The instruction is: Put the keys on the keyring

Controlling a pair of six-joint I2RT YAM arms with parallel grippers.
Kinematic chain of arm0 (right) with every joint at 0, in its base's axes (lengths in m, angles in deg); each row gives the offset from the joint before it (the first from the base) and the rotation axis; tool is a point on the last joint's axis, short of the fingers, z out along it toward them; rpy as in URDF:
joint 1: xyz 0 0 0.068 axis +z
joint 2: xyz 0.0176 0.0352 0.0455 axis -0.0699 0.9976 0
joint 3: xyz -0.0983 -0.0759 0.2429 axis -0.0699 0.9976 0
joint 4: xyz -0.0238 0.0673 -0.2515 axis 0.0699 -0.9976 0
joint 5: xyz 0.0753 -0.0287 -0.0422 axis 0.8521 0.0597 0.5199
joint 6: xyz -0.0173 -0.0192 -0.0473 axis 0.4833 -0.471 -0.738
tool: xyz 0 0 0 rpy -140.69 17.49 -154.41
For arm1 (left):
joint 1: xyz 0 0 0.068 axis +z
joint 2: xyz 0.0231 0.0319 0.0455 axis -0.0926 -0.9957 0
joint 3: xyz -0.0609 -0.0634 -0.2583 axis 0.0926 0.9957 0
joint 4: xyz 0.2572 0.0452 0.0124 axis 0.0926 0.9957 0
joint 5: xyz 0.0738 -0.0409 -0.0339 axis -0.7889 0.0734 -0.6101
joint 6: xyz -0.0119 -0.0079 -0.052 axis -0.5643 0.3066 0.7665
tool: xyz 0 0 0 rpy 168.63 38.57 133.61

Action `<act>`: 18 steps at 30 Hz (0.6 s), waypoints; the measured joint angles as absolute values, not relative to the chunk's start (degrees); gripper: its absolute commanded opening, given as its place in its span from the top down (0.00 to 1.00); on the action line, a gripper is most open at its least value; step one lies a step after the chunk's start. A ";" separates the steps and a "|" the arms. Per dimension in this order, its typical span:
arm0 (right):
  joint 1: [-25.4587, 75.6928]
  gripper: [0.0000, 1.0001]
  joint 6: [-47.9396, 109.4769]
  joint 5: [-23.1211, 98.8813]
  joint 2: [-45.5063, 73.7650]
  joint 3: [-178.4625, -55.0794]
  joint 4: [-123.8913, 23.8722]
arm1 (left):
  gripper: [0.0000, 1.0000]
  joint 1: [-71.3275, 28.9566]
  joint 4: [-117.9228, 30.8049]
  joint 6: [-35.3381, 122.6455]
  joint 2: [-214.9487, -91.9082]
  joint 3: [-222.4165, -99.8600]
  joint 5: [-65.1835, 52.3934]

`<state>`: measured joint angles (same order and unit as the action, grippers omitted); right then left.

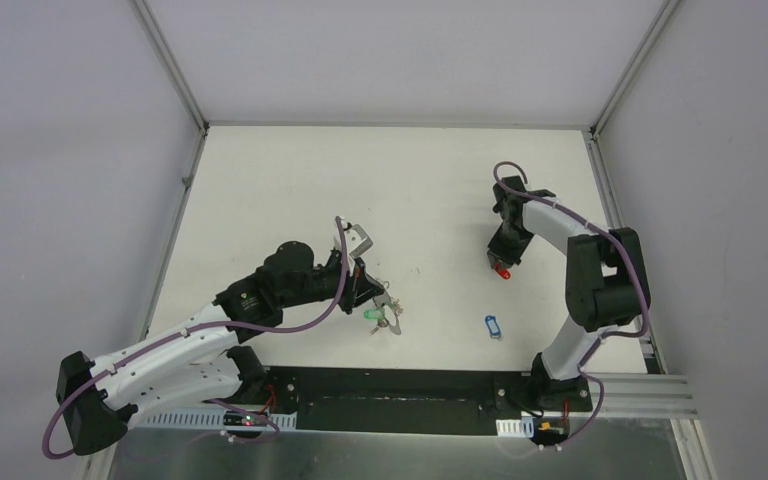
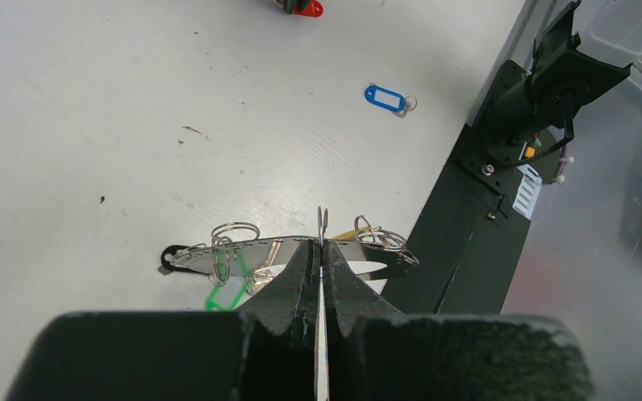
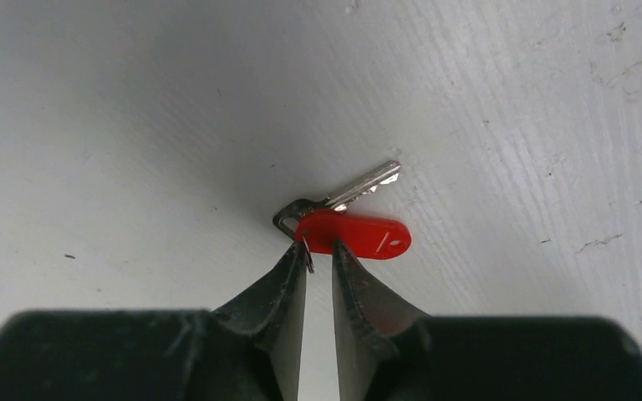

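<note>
While my left gripper (image 2: 322,247) is clamped tight on the keyring (image 2: 280,248), the hoop runs edge-on across the wrist view. It mostly reads as a thin shiny band passing between my fingers. A few split rings (image 2: 234,230) hang off its rim on both sides of the grip. A green tag (image 2: 227,294) and a black tag (image 2: 172,253) sit right at the band, left of my fingers. Whether they're threaded on or just lying under it, I can't tell from here. From the top camera that whole bundle is a bit left of the middle of the table (image 1: 290,180), toward the near edge.

Right side: my right gripper (image 3: 320,252) is down at the red key (image 3: 355,235), which lies flat on the table over to the right and further back. Its silver blade points away from me, with the red tag alongside it. My fingertips are close together with a thin gap between them, right at the end of the tag where its little ring sits. Honestly can't tell if I've actually got hold of it or I'm only touching it.

The blue key (image 1: 492,326) lies on its own in front of my right gripper, nearer the front edge and well apart from both grippers.
</note>
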<state>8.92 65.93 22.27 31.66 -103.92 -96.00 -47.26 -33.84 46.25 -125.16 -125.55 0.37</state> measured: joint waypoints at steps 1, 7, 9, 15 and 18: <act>8.92 0.82 65.97 22.27 31.94 -103.92 -96.00 | 1.00 -47.26 -33.84 46.25 -125.16 -125.55 0.35; 8.92 0.91 66.08 22.21 32.18 -103.94 -95.96 | 1.00 -47.26 -33.82 46.25 -125.13 -125.55 0.35; 8.94 0.93 66.08 22.10 32.18 -103.94 -95.94 | 1.00 -47.26 -33.82 46.25 -125.13 -125.55 0.35; 8.94 1.00 65.43 22.08 32.12 -103.96 -95.94 | 1.00 -47.26 -33.82 46.25 -125.13 -125.55 0.35; 8.92 1.00 64.25 21.90 31.94 -104.03 -95.98 | 1.00 -47.26 -33.79 46.27 -125.13 -125.55 0.35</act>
